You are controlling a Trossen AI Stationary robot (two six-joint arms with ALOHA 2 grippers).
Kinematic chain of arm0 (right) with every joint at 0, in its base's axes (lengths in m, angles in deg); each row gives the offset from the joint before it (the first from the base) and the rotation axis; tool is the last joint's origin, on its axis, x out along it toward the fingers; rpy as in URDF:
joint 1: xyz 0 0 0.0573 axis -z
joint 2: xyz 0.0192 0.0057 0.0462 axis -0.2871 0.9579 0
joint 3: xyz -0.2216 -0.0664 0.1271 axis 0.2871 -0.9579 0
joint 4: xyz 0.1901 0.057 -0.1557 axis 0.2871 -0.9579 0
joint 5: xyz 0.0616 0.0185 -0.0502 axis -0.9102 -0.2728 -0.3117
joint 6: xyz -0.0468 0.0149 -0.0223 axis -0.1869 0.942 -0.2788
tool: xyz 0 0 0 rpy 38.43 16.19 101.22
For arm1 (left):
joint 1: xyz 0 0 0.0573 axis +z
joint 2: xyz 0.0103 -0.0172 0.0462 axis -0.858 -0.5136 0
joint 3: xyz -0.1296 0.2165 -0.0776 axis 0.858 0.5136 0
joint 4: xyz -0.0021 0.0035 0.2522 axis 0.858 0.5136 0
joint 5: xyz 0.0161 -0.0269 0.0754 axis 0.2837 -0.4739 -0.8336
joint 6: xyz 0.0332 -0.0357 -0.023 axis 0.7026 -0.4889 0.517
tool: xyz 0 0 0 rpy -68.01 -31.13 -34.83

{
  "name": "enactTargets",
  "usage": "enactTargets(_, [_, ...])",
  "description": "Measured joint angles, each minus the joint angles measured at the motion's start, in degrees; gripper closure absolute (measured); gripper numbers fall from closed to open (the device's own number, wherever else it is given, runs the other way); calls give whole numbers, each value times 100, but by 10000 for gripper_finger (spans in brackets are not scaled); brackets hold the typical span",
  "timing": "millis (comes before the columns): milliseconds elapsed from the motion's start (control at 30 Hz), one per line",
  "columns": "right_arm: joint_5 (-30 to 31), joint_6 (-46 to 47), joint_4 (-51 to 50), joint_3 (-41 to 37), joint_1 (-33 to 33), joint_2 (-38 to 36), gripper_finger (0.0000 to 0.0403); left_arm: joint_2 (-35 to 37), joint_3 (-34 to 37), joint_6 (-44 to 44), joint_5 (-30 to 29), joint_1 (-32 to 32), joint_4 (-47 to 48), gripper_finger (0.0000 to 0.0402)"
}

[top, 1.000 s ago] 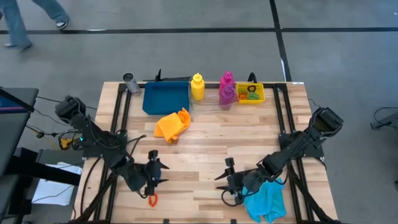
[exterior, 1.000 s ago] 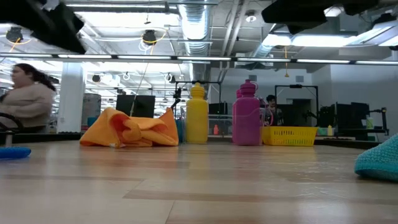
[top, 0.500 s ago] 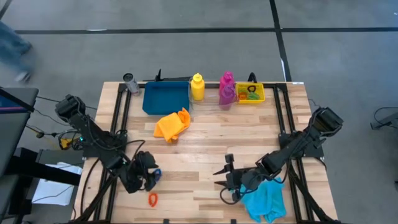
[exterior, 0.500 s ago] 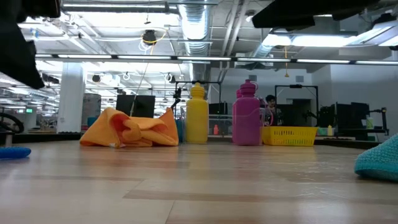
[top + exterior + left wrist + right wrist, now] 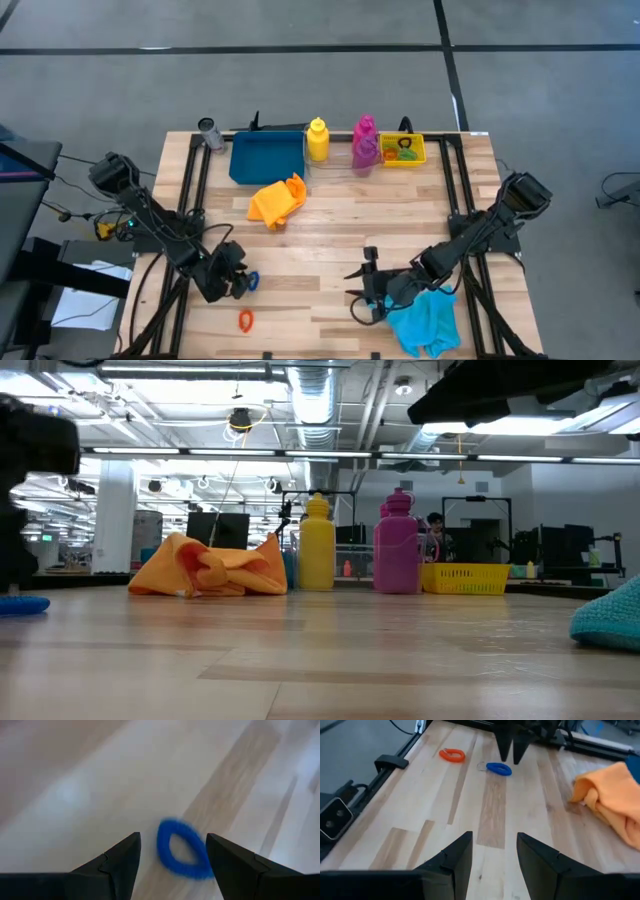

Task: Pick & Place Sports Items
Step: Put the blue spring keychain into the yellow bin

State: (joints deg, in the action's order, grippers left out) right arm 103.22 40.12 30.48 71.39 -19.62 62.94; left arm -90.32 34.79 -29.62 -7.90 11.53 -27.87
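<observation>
Reaching for the blue ring (image 5: 252, 281) looks like the step in hand: left gripper (image 5: 171, 857) low over the near-left part of the table (image 5: 330, 230), jaws spread with nothing between them yet, the ring lying flat on the wood just ahead of the fingertips (image 5: 125, 855) and roughly centred in the gap. Next move, judged from this: ease forward and down until the ring sits between the jaws, close gently on its rim, then lift and carry toward the far edge, probably to the yellow bin (image 5: 402, 149) where other rings already lie. Thin and floppy, so likely to slide or fold if pinched off-centre. Orange ring (image 5: 245, 320) waiting nearer the front edge, well apart from the blue one. Right gripper (image 5: 366, 290) idle at the near-right, jaws partly apart and empty, just beside the cyan cloth (image 5: 425, 320). Orange cloth (image 5: 277, 200) bunched mid-table just in front of the blue tray (image 5: 265, 158); yellow bottle (image 5: 317, 140) and magenta bottle (image 5: 364, 142) upright between tray and bin. No purple bottle clearly made out; possibly hidden behind the magenta one. Blue ring smeared in the left wrist view, so exact clearance from the wood and the jaws uncertain. Cyan cloth cut off at the picture's edge in the low view.
</observation>
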Motion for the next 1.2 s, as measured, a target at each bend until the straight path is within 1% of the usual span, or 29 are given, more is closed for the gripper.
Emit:
enactTargets(67, [0, 200, -5, 0, -1, 0, 257, 0, 209, 3, 170, 0, -255, 179])
enactTargets(233, [0, 524, -18, 0, -40, 0, 257, 22, 513, 20, 149, -5, -689, 179])
enactTargets(433, [0, 522, -42, 0, -86, 0, 257, -17, 616, 27, 47, 7, -1033, 179])
enactTargets(567, [0, 477, -45, 0, -86, 0, 257, -358, 608, 183, -94, 7, -1344, 186])
enactTargets(700, [26, 384, -45, 0, -86, 0, 257, -1006, 564, 719, -433, 4, -2047, 207])
enactTargets(833, [30, 301, -46, 0, -74, 0, 257, -1436, 356, 1225, -576, 7, -2232, 236])
enactTargets(1200, [46, 301, -68, 0, -71, 0, 257, -1517, 270, 1946, -354, 15, -2160, 323])
